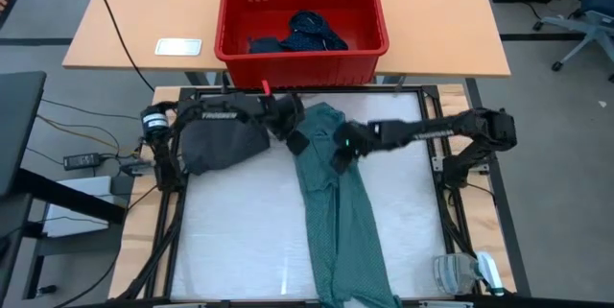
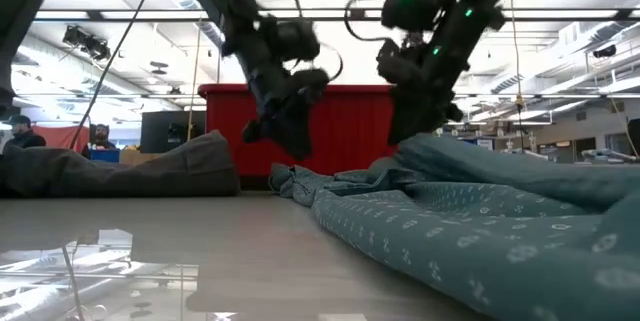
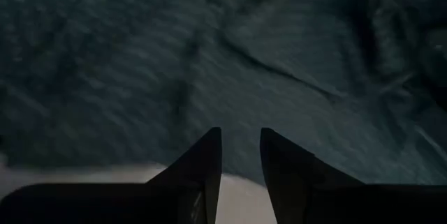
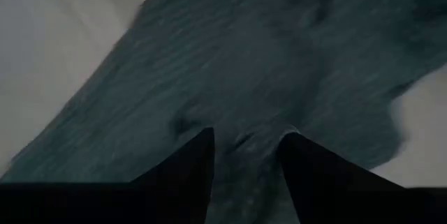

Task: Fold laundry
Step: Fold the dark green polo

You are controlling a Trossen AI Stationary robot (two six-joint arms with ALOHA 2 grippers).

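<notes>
Teal shirt lies lengthwise on the tabletop. My left claw and right claw, both narrowly parted and empty, hover over its collar end. Risk, I judge: pinching 2 layers bunches the fold.

1. I worked in a big open lab or workshop hall: exposed ceiling beams and strip lights.
2. Office chair, wooden desk, floor cables.
3. People seated behind.
</notes>
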